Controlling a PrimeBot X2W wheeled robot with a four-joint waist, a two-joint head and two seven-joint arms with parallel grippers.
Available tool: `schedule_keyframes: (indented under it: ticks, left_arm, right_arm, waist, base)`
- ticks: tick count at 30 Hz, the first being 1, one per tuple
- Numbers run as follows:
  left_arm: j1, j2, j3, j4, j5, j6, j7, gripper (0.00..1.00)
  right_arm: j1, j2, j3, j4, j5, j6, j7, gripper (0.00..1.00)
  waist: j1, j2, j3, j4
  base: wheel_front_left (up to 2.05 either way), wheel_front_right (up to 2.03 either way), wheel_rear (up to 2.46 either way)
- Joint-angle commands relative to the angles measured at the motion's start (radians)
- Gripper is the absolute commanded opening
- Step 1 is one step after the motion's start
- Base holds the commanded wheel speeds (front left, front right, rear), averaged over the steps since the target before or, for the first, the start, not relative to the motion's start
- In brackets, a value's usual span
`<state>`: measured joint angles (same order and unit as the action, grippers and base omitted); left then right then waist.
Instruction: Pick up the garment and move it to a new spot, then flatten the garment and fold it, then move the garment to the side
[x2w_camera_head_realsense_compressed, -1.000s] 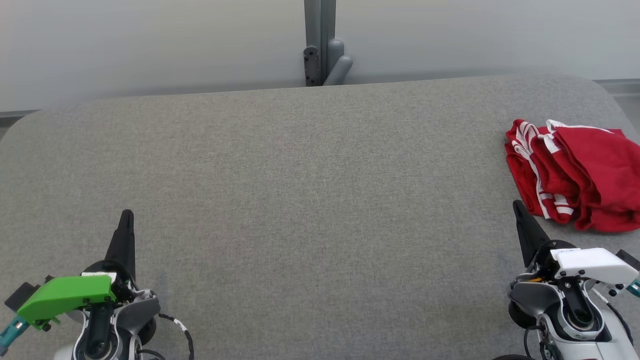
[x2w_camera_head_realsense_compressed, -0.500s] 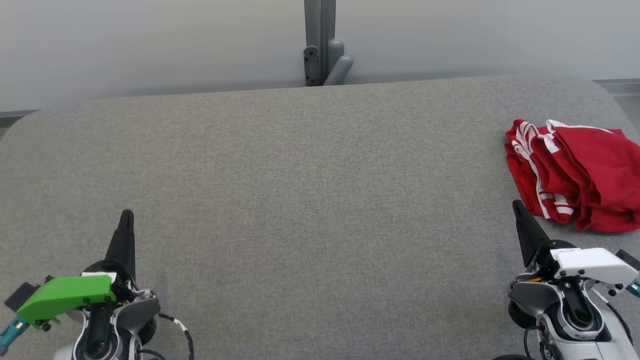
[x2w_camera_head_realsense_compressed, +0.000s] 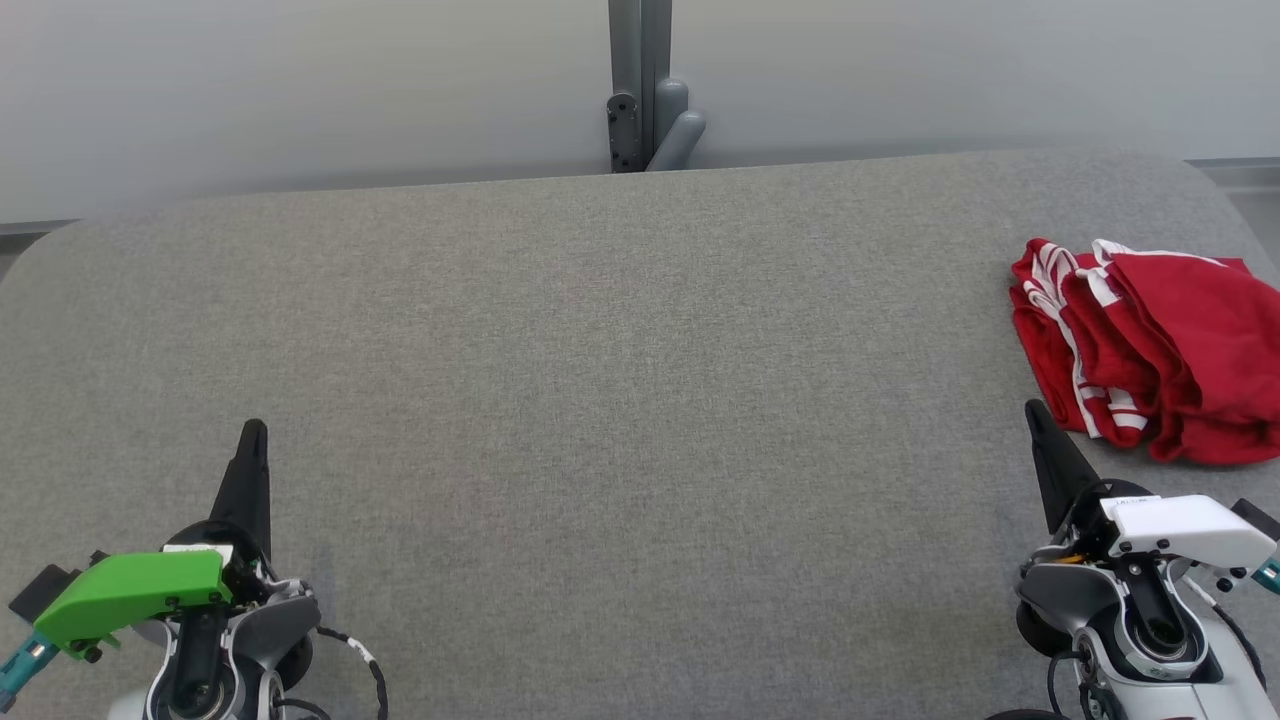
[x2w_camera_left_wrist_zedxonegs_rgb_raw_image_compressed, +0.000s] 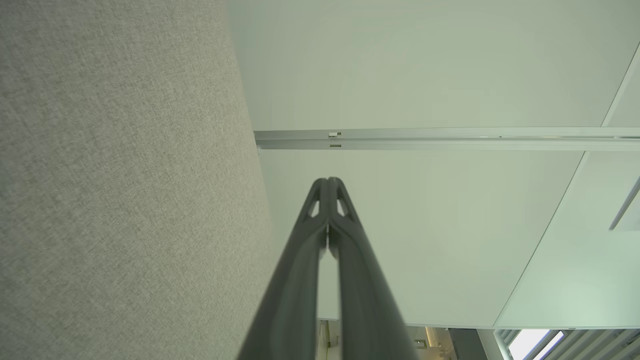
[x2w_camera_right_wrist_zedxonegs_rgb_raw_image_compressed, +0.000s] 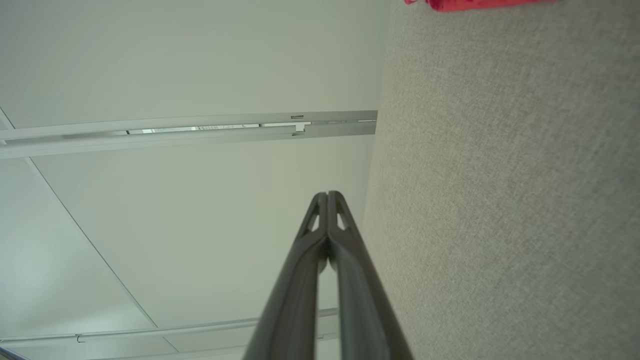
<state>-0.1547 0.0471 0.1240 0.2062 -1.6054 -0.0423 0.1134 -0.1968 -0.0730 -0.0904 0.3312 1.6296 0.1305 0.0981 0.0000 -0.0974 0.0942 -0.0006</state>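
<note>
The folded red garment (x2w_camera_head_realsense_compressed: 1150, 350) lies on the grey bench (x2w_camera_head_realsense_compressed: 620, 400) just beyond and right of the right fingers (x2w_camera_head_realsense_compressed: 1050, 460), apart from them. Those fingers are pressed together, empty. The left fingers (x2w_camera_head_realsense_compressed: 245, 485), also closed, sit well apart from it.

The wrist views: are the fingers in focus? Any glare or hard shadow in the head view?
Left wrist view: the left gripper is sharp at its tips, blurred toward the bottom edge. Right wrist view: the right gripper the same. Head view: soft even light, no glare, no hard shadows; the garment is sharp.
</note>
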Motion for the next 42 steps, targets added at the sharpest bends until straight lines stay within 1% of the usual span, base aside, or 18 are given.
schedule_keyframes:
  ticks: [1,42]
  left_arm:
    - [-0.010,0.006,0.001,0.000,0.000,0.004,0.004,0.00]
    - [-0.010,0.006,0.001,0.000,0.000,0.004,0.004,0.00]
  right_arm:
    - [-0.004,-0.004,0.000,-0.005,0.006,0.000,-0.003,0.00]
    - [-0.001,-0.021,0.023,-0.006,0.025,0.000,-0.020,0.00]
  waist:
    - [0.0000,0.0000,0.000,0.000]
    - [0.0000,0.0000,0.000,0.000]
  base:
    - [0.00,0.00,0.00]
    - [0.00,0.00,0.00]
